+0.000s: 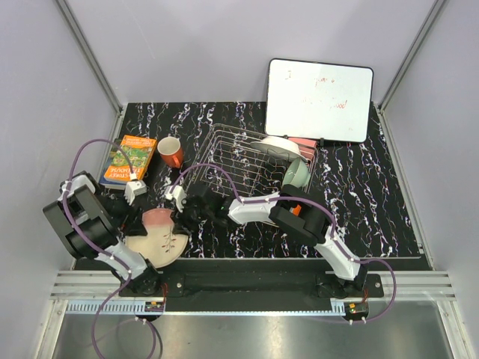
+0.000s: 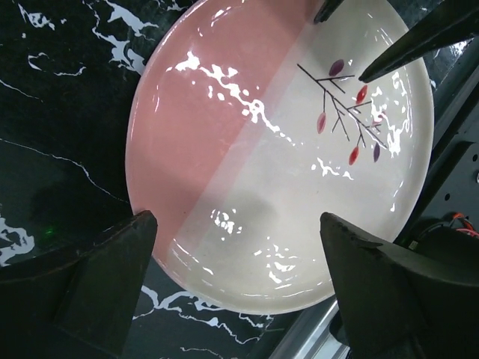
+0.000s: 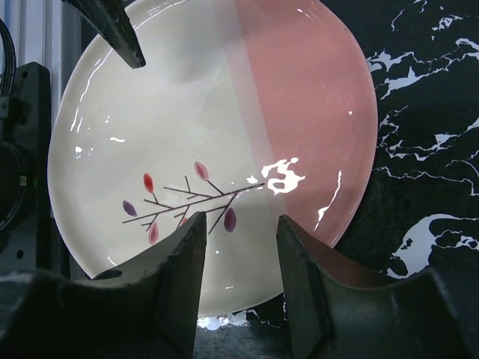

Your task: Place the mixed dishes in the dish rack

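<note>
The pink-and-cream plate with twig motif [image 1: 159, 238] lies on the black marbled table near the front left edge. It fills the left wrist view [image 2: 247, 149] and the right wrist view [image 3: 224, 112]. My left gripper [image 1: 140, 218] [image 2: 238, 218] is wide open over the plate's left rim, a finger on either side of it. My right gripper [image 1: 180, 219] [image 3: 241, 218] is open with a narrower gap, just above the plate's rim on the twig side. The dish rack [image 1: 239, 161] holds a white plate [image 1: 281, 146] and a pale green bowl [image 1: 296, 173]. The orange-red mug [image 1: 171, 152] stands left of the rack.
A green-orange book [image 1: 129, 159] lies at the far left next to the mug. A whiteboard [image 1: 319, 99] leans against the back wall behind the rack. The plate lies close to the table's front edge and the metal rail [image 2: 352, 321].
</note>
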You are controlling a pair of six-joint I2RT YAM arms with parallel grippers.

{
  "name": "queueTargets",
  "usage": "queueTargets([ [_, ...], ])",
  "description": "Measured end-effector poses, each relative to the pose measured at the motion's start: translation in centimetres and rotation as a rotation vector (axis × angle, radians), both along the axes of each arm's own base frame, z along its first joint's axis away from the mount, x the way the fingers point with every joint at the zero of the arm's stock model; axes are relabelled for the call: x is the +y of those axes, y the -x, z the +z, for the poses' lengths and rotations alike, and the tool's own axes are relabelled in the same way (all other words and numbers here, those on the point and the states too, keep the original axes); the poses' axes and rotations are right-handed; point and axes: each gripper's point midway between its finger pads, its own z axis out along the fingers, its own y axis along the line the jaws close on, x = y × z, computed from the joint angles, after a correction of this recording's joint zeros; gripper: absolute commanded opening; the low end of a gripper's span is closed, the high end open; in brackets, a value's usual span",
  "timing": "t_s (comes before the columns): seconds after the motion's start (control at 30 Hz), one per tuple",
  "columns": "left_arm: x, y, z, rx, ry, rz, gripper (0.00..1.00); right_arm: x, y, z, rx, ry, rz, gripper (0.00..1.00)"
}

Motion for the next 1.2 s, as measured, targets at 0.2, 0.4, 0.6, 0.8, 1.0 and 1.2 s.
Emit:
queueTargets([
  [0.2,-0.7,0.0,-0.6,0.066,0.029,0.063,0.99,-0.1,0.0,0.1,-0.009,-0.004,0.003,0.51],
  [0.4,-0.8,-0.4,-0.4,0.097,0.048,0.144,0.99,-0.1,0.0,0.0,-0.008,-0.001,0.002,0.51],
  [0.6,0.2,-0.5,0.3,0.071,0.033,0.190,0.99,-0.2,0.0,-0.1,-0.006,0.008,-0.002,0.51],
  [0.8,6.5,-4.1,-0.2,-0.009,-0.050,0.286,0.99,-0.4,0.0,-0.1,-0.001,0.021,-0.005,0.51],
  [1.0,8.0,-4.1,-1.7,-0.011,-0.082,0.304,0.99,-0.5,0.1,-0.1,0.002,0.028,-0.004,0.51],
  [1.2,7.7,-3.9,-2.0,-0.036,-0.096,0.284,0.99,-0.5,0.1,-0.1,0.002,0.028,-0.004,0.51],
])
